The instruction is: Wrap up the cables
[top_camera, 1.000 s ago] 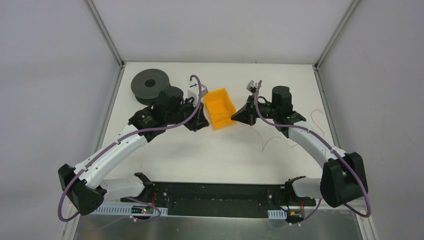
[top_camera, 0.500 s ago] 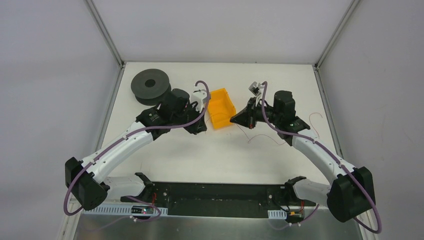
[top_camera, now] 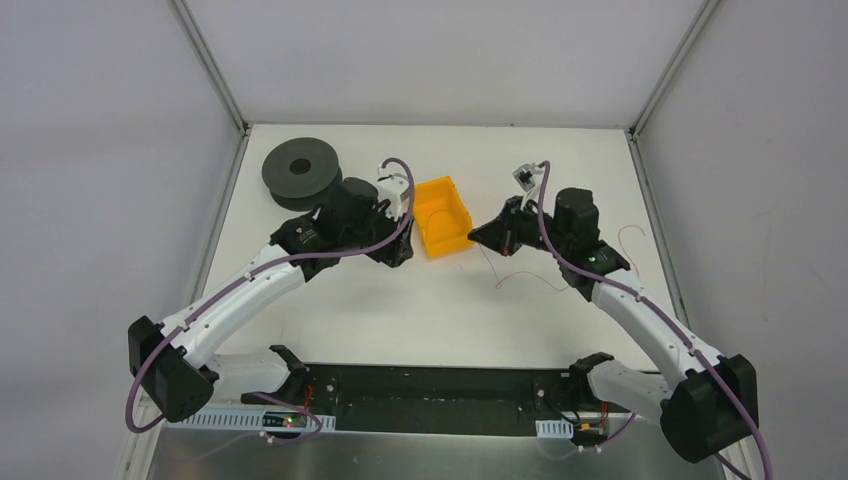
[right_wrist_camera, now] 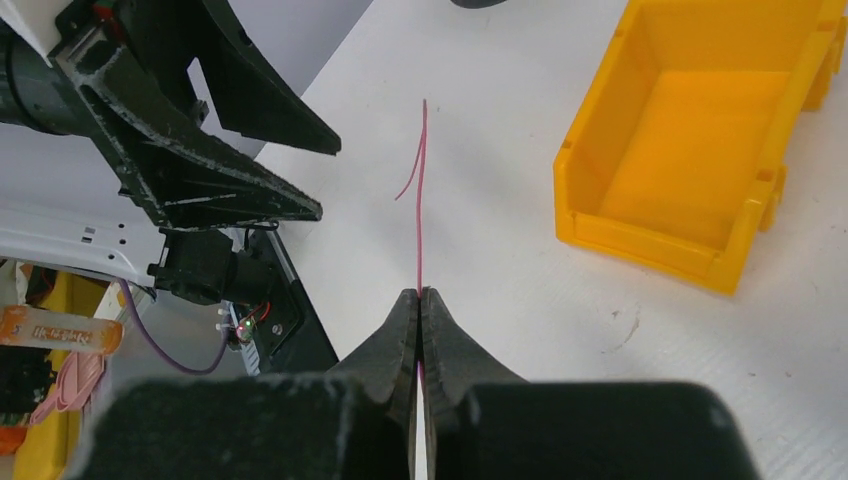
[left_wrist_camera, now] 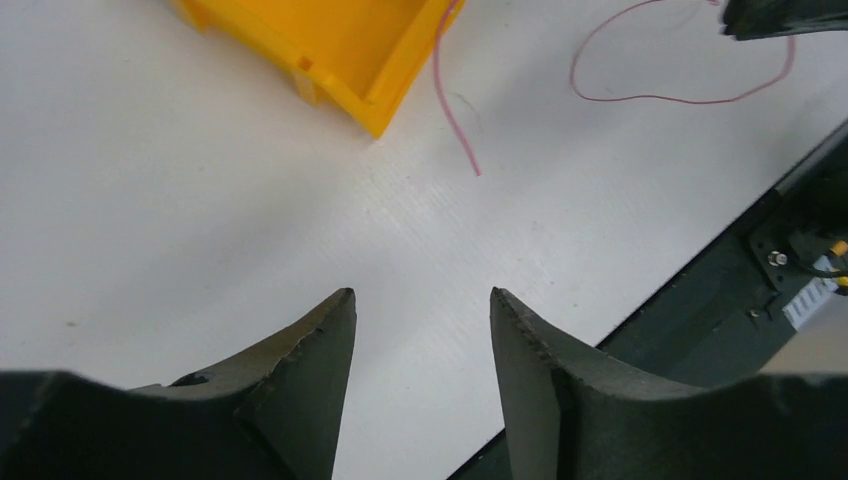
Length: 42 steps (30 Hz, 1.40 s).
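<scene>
A thin reddish cable [right_wrist_camera: 421, 200] runs straight out from my right gripper [right_wrist_camera: 421, 293], which is shut on it just right of the orange bin [right_wrist_camera: 690, 150]. Behind the grip it trails in a loose curve over the table [top_camera: 525, 274]. The free end [left_wrist_camera: 455, 110] lies beside the bin's corner, with a loop [left_wrist_camera: 660, 95] further right. My left gripper [left_wrist_camera: 421, 300] hangs open above bare table, nothing between its fingers. From above, the left gripper [top_camera: 400, 255] and right gripper [top_camera: 477, 238] flank the bin [top_camera: 443, 215].
A black spool [top_camera: 300, 170] sits at the back left. Another thin reddish wire [top_camera: 632, 237] curls near the table's right edge. The black base rail [top_camera: 430, 400] runs along the near edge. The left gripper's fingers [right_wrist_camera: 230, 190] show close to the cable tip.
My left gripper went from shut to open and shifted slightly down. The right gripper hardly moved, still gripping the cable.
</scene>
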Motion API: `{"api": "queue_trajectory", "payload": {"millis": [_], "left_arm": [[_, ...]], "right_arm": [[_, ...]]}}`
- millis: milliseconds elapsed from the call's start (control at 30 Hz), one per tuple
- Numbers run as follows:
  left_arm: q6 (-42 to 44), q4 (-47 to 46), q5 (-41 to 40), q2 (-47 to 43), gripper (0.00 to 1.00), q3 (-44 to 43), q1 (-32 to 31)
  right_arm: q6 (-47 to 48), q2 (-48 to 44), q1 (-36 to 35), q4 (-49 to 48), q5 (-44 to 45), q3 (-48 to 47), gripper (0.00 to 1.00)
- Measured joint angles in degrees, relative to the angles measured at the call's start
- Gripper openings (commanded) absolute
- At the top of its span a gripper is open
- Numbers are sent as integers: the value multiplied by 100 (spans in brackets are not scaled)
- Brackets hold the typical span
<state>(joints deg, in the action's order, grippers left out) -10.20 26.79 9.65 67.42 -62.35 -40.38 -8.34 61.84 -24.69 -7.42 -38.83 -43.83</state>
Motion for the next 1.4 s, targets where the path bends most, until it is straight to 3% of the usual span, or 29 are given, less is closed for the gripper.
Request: {"api": "queue_trajectory", "payload": {"millis": [233, 367, 433, 767, 1067, 1400], "left_arm": [[282, 452, -1604, 420, 65, -748, 452], [859, 470, -2837, 1060, 80, -1198, 826], [1322, 341, -3388, 1469, 83, -1311, 977], [3388, -1117, -4955, 3644, 74, -1344, 1419], [4756, -2444, -5504, 4387, 71, -1561, 1537], [5486, -3467, -5753, 5034, 61, -1561, 1725]], "right_arm": [[-313, -675, 0, 348, 555, 142, 0], [-481, -1172, 0, 426, 721, 299, 0], [-525, -1392, 0, 424, 763, 387, 0], [-557, -1825, 0, 686, 944, 505, 0], [-516, -2258, 0, 798, 1172, 603, 0], [-479, -2588, 0, 1038, 1316, 625, 0]]}}
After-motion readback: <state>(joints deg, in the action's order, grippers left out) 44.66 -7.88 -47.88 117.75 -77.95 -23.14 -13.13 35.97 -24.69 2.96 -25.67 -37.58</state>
